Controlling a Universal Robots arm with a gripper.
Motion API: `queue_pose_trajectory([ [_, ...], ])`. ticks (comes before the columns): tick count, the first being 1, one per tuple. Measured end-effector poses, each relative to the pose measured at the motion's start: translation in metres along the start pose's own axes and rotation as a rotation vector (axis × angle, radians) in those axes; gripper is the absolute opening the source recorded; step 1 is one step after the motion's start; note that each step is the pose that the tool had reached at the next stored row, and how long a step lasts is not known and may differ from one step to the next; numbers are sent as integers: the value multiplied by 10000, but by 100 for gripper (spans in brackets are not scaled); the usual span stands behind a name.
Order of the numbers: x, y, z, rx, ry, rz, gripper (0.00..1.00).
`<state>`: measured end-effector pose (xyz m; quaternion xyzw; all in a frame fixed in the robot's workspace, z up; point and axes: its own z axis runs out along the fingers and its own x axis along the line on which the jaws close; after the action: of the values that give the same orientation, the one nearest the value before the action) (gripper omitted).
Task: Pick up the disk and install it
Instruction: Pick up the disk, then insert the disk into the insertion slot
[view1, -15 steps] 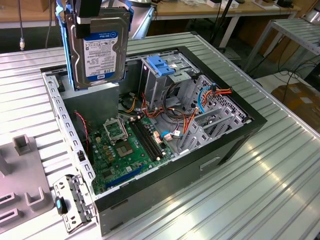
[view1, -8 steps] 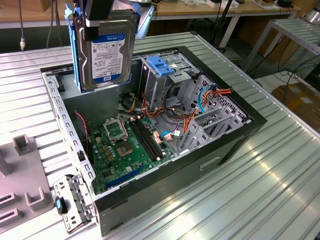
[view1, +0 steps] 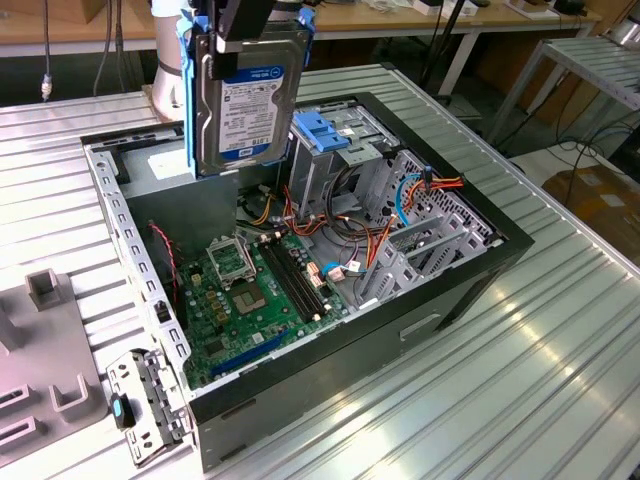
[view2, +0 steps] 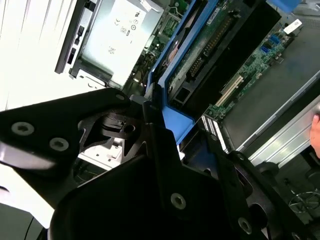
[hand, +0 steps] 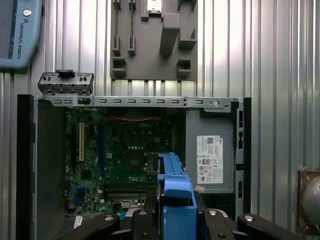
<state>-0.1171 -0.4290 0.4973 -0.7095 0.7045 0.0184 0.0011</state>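
Gripping the disk (view1: 243, 100) by its blue carrier rails (hand: 175, 195), our gripper (view1: 245, 20) is clamped on the drive's upper end. The drive hangs upright beneath it. Below the gripper we see the open computer case (view1: 480, 270), its motherboard (view1: 250, 300) lying flat under the drive. Just beside the hanging disk stands the metal drive cage (view1: 345, 170), topped by a blue latch (view1: 322, 130). In the first wrist view we find the power supply (hand: 210, 155) below, beside the rails.

The exterior view's top edge cuts off the hand (view1: 247, 25) above the disk (view1: 245, 110), which hides part of the computer case's (view1: 330, 375) far edge behind it.
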Motion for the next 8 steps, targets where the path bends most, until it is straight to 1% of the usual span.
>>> queue_pose_trajectory([
  [8,0,-4,0,0,0,0,37],
])
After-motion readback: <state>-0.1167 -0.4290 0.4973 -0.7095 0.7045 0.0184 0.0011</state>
